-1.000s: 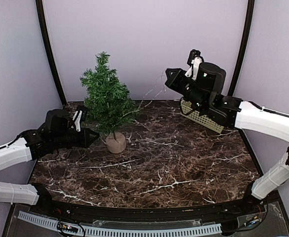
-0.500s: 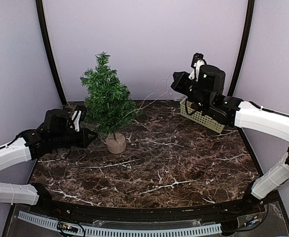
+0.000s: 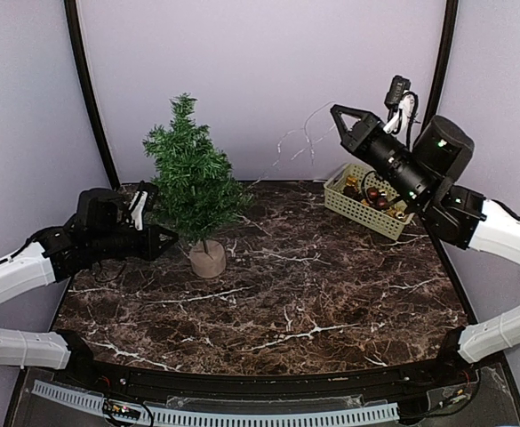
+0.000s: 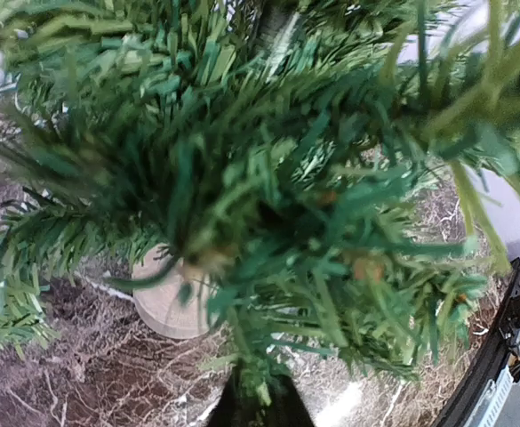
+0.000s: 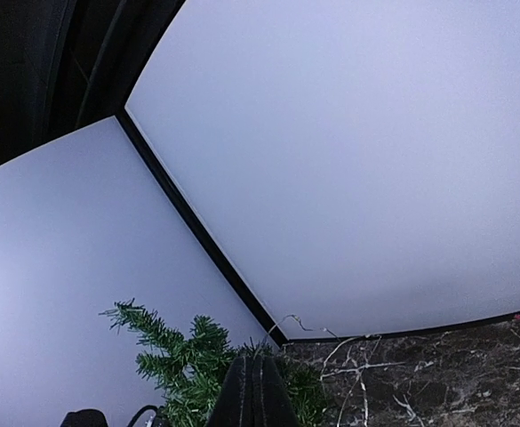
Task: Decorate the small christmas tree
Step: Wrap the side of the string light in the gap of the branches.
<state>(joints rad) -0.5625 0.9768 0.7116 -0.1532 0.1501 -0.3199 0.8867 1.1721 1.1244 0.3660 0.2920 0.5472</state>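
Observation:
The small christmas tree [image 3: 193,178] stands at the back left on its pale stump base [image 3: 208,259]. My left gripper [image 3: 172,237] sits at the tree's lower left branches. In the left wrist view the tree [image 4: 268,178] fills the frame, and the left gripper [image 4: 258,391] is slightly open with green needles of a branch tip between its dark fingers. My right gripper [image 3: 338,113] is raised high at the back right, shut on a thin pale wire string [image 3: 286,142] that trails down to the tree. In the right wrist view the wire string [image 5: 304,322] leaves the right gripper [image 5: 258,360].
A pale yellow slotted basket [image 3: 353,209] with small ornaments inside stands at the back right, under the right arm. Purple walls with black corner posts [image 3: 89,98] close in the marble table [image 3: 295,294].
The right arm has lifted and swung back to the right, drawing the wire string up and uncovering the basket. The left gripper has stayed at the tree's lower branches.

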